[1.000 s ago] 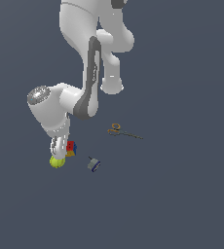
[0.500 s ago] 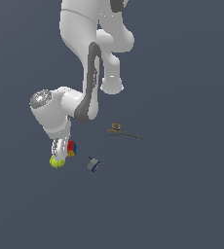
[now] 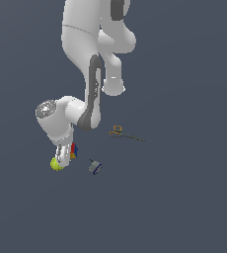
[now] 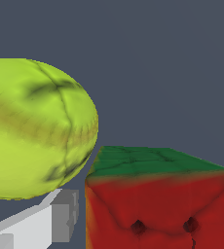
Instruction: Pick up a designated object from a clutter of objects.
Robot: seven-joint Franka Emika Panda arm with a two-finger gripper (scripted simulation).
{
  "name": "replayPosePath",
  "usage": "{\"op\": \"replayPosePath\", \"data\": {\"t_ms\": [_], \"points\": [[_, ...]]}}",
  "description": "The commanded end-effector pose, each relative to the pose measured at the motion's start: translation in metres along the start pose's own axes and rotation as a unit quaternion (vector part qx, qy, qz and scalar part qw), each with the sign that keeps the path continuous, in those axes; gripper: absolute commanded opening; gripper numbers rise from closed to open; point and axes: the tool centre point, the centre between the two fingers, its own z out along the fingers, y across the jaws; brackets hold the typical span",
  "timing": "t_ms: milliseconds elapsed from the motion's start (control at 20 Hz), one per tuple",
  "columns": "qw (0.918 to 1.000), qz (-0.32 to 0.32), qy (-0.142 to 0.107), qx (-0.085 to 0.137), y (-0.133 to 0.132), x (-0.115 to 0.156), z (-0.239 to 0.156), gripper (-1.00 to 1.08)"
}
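Note:
The designated object, a small multicoloured cube (image 3: 74, 150), lies on the dark floor among the clutter of objects, and my gripper (image 3: 65, 155) has come down right over it. The wrist view fills with its red face and green top (image 4: 153, 194). One grey finger (image 4: 55, 219) stands between the cube and the yellow-green ball (image 4: 36, 126), a thin gap away from the cube's side. The other finger is out of the wrist view. The cube still rests on the floor. In the exterior view the ball (image 3: 56, 164) sits just beside the fingers, toward that view's left.
A small grey-blue gadget (image 3: 95, 167) lies a short way toward the exterior view's right of the cube. Thin scissors with orange handles (image 3: 123, 133) lie further to that side. My white arm (image 3: 93, 99) rises above the cube.
The wrist and gripper have sunk a little lower onto the cube and ball. None of the objects has moved.

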Motion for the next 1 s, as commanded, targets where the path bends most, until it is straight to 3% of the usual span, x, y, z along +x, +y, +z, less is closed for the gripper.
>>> {"op": "replayPosePath", "data": {"t_ms": [0, 600, 950], "points": [[1.0, 0.0, 0.0, 0.001, -0.001, 0.0, 0.001, -1.0], [1.0, 0.0, 0.0, 0.001, -0.001, -0.001, 0.0, -1.0], [1.0, 0.0, 0.0, 0.001, 0.003, -0.015, -0.013, -1.0]]}}
